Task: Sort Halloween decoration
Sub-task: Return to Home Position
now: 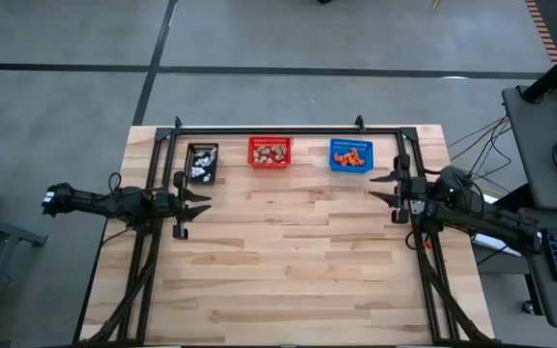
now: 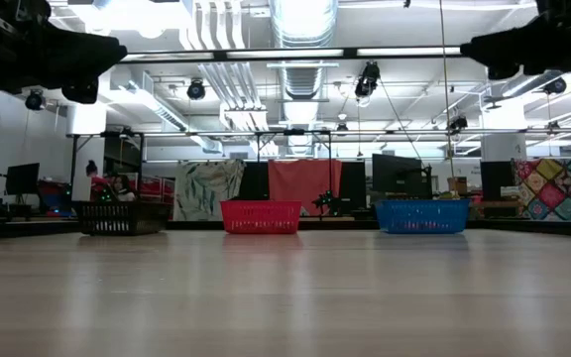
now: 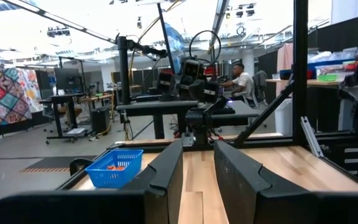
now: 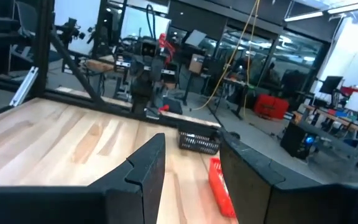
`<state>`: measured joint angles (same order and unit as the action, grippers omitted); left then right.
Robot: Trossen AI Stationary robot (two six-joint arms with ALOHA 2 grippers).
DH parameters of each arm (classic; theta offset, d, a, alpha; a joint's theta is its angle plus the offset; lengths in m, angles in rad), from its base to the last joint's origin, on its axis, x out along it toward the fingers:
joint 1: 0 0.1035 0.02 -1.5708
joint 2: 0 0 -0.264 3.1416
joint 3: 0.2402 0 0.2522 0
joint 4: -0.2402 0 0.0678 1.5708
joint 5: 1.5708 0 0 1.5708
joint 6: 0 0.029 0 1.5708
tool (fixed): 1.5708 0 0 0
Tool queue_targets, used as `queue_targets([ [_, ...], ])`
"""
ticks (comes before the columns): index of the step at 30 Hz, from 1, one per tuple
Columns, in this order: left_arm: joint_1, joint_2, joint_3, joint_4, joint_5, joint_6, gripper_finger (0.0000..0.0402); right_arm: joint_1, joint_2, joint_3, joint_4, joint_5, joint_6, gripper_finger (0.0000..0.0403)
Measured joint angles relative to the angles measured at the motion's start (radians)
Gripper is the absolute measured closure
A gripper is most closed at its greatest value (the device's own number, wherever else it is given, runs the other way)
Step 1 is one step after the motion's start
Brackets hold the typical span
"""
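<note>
The Halloween decoration lies sorted in three mesh baskets along the table's far edge. White trinkets fill the black basket, beige ones the red basket, and orange ones the blue basket. My left gripper hangs above the table's left side, open and holding nothing, pointing level toward the right; its fingers show a clear gap. My right gripper hangs above the right side, just nearer than the blue basket. It is open and holds nothing, pointing left, with its fingers apart.
A black frame rail runs along the far edge, with posts down both sides. Bare wooden tabletop spreads between the arms and toward the near edge. A person sits at a desk beyond the table.
</note>
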<state>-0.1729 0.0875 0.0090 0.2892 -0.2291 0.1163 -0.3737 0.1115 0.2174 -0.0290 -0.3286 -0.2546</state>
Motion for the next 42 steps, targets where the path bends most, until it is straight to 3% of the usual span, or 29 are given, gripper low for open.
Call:
queue_targets([
  [13, 0.0, 0.011, 0.0, -0.069, 0.0, -0.078, 0.0326, 0.0, -0.111, -0.203, 0.092, 0.016, -0.009, 0.0259],
  [22, 0.0, 0.017, 0.006, -0.084, 0.0, -0.129, 0.0326, 0.0, -0.102, -0.205, 0.114, 0.018, -0.013, 0.0259],
  [33, 0.0, 0.023, 0.008, -0.085, 0.001, -0.13, 0.0326, 0.0, -0.096, -0.206, 0.112, 0.016, 0.383, 0.0259],
  [42, 0.0, 0.023, 0.009, -0.085, 0.002, -0.13, 0.0326, 0.0, -0.096, -0.206, 0.112, 0.016, 0.419, 0.0259],
])
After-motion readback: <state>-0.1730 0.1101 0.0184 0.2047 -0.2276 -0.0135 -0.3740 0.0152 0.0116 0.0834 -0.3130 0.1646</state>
